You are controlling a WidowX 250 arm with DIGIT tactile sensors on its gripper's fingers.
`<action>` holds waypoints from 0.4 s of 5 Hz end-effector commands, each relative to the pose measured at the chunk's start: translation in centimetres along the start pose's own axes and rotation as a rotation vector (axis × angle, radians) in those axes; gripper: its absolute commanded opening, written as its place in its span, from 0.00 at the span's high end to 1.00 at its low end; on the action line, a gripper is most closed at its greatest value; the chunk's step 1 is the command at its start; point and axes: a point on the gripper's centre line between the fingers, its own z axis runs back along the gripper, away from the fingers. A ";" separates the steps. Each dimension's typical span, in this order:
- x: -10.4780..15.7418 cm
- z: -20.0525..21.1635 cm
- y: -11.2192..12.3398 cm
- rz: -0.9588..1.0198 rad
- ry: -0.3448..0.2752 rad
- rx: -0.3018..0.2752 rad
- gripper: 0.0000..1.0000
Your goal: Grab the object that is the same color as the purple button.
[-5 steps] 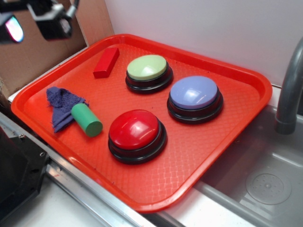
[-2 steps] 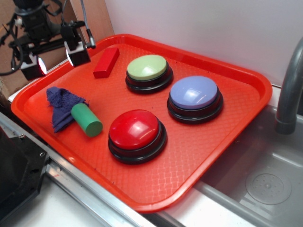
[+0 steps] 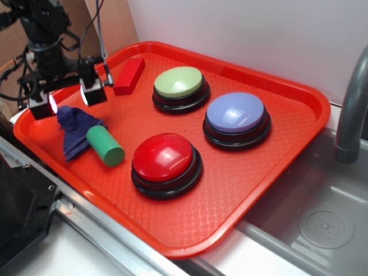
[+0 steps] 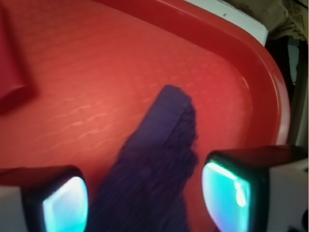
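overhead, the gripper (image 3: 68,99) hung spread wide above the rag (image 3: 73,131), at nine o'clock of the tray (image 3: 241,190).

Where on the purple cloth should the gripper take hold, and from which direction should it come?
Probably from above, on the raised folded ridge of the purple cloth at its far end, away from the green cylinder that touches its near edge. The open gripper is above that end.

Purple rag (image 4: 154,164) lies on red tray (image 4: 96,72), between the gripper (image 4: 145,198) fingers, jaws spread wide. Red block (image 4: 12,72) at left edge.
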 end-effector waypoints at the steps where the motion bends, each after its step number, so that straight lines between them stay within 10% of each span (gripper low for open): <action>1: 1.0 -1.2 0.6 0.029 -0.012 -0.031 0.00; 2: 1.0 -1.9 0.5 0.030 0.018 -0.067 0.87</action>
